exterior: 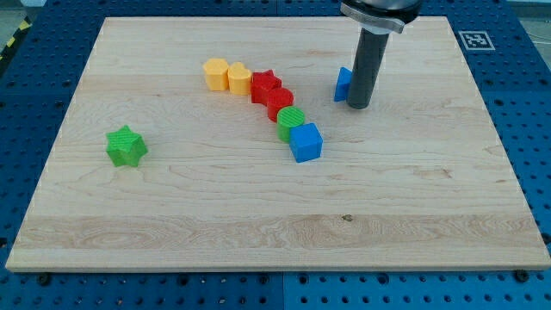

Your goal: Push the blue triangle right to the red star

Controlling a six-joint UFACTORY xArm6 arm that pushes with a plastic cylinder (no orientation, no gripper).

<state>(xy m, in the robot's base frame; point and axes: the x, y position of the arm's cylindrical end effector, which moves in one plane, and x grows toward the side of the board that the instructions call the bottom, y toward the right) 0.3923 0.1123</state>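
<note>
The blue triangle (343, 83) lies right of the board's centre, partly hidden behind the dark rod. My tip (359, 105) rests on the board touching the triangle's right side. The red star (266, 85) lies to the triangle's left, in a curved row of blocks. A gap of bare wood separates the triangle from the red star.
The row runs from two yellow blocks (226, 76) through the red star and a red block (280, 102) to a green block (291, 122) and a blue cube (306, 142). A green star (126, 145) lies alone at the left. The wooden board (258, 215) sits on a blue pegboard.
</note>
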